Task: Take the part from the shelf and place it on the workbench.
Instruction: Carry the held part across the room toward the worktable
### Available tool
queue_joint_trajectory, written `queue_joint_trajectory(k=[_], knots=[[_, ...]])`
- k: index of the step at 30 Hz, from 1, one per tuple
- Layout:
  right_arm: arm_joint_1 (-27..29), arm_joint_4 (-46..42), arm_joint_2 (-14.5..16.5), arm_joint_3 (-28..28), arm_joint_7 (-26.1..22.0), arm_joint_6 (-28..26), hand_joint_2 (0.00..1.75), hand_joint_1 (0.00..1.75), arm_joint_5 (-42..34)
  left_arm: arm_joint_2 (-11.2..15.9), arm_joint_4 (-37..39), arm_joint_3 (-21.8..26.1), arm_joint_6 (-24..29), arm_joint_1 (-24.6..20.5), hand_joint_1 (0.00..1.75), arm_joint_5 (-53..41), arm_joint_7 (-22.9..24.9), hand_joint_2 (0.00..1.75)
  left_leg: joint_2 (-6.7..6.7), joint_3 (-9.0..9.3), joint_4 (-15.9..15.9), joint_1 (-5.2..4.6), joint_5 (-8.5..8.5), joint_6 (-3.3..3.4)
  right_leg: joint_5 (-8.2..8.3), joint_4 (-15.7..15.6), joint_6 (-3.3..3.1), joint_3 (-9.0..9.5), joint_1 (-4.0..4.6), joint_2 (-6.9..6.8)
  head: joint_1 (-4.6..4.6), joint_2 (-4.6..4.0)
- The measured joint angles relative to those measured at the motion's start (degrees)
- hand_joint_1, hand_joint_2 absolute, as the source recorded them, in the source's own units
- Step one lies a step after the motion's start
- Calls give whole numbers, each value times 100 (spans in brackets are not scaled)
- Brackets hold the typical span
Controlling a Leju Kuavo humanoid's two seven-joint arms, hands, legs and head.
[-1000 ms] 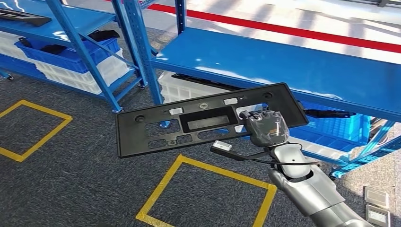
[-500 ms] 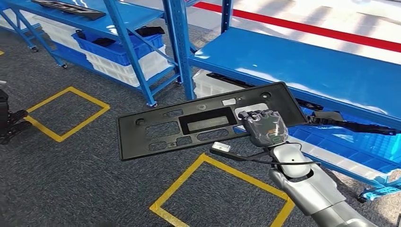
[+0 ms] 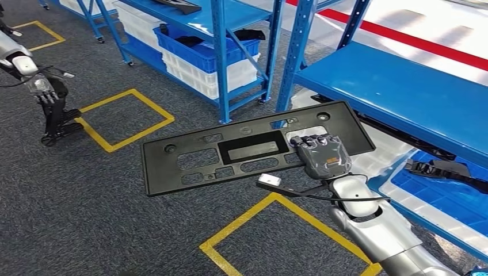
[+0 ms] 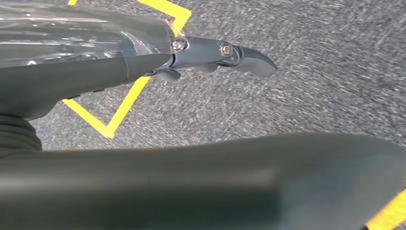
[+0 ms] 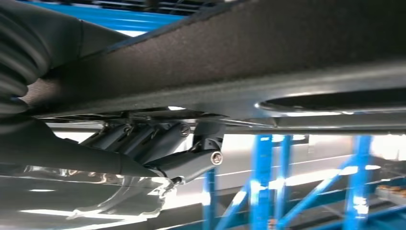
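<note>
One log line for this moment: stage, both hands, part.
stage: carrying, no workbench in view | right hand: holds black part at one end, above floor | left hand: holds nothing, over carpet

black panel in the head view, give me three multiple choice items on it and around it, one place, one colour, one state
1. Where is the black panel?
A. on a shelf board
B. in the air over the grey carpet
C. in a blue crate

2. What colour are the floor squares?
A. yellow
B. red
C. white

3. What is the right hand doing?
A. hanging with nothing in it
B. resting on a shelf
C. gripping the panel near one end

Answers: 1 B, the panel hangs clear of the blue shelves with carpet beneath it. 2 A, the taped outlines are yellow. 3 C, its fingers wrap the panel's right end.
</note>
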Motion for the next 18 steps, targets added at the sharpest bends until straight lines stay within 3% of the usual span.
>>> queue_joint_trajectory(k=[1, 2, 4, 5, 7, 9, 11, 13, 15, 16, 18], knots=[[13, 3, -4, 2, 0, 0, 175, 175, 2, -1, 0, 0, -4, 4, 0, -2, 1, 175, -80, 8, 3, -8, -1, 3, 92, 32, -14, -53, 17, 19, 0, 0], [20, 6, -6, 3, 0, 0, 175, 175, 8, -1, 0, 0, -4, 8, 0, -2, 1, 175, -163, 18, 8, -13, -3, 2, 286, -157, -28, -7, 27, 41, 0, 0], [15, 10, -10, 7, -1, -3, 175, 175, 47, -1, 0, 0, -4, 5, 0, -5, -6, 175, -321, 15, 36, -24, -17, -14, 734, -862, -56, 236, 24, 244, 0, 0], [9, 15, -14, 12, -4, -7, 175, 175, 73, -1, 0, 0, -2, -5, 0, -6, -11, 175, -399, -7, 61, -24, -23, -28, 856, -1151, -64, 341, 13, 363, 1, 0], [8, 27, -20, 31, -13, -20, 175, 175, 116, -1, 0, 0, 4, -11, 0, -2, -24, 175, -537, -67, 94, -12, -18, -72, 879, -1360, -85, 413, 13, 486, -1, 0], [0, 32, -15, 60, -28, -32, 175, 175, 146, 4, 0, 2, 14, 16, 0, 16, -32, 175, -619, -102, 106, 3, -15, -120, 875, -1385, -124, 434, 10, 362, -2, 0], [-15, 16, -5, 90, -60, -58, 175, 175, 178, 7, 1, 5, 24, 23, 0, 55, -54, 175, -394, -200, 300, -12, -144, -185, 876, -1401, -171, 461, -17, 216, -8, 0], [-16, -8, -8, 123, -125, -109, 175, 175, 220, 6, 2, 10, 28, -12, 0, 94, -98, 175, -48, -501, 898, 6, -442, -263, 857, -1403, -201, 481, -21, 48, -14, 0], [-9, -21, -17, 194, -201, -157, 175, 175, 270, 6, 2, 14, 28, -36, 0, 113, -130, 175, 79, -819, 1503, 54, -636, -317, 829, -1400, -209, 498, -15, -125, -13, 0], [0, -32, -17, 239, -228, -173, 175, 175, 290, 6, 2, 14, 29, -36, 0, 117, -136, 175, 101, -860, 1569, 69, -596, -328, 811, -1399, -207, 512, -15, -205, -13, 0], [16, -71, -14, 317, -249, -189, 175, 175, 308, 7, 2, 16, 32, -35, 0, 121, -137, 175, 178, -616, 1076, 75, -254, -310, 765, -1401, -190, 569, -15, -356, -13, 0]])
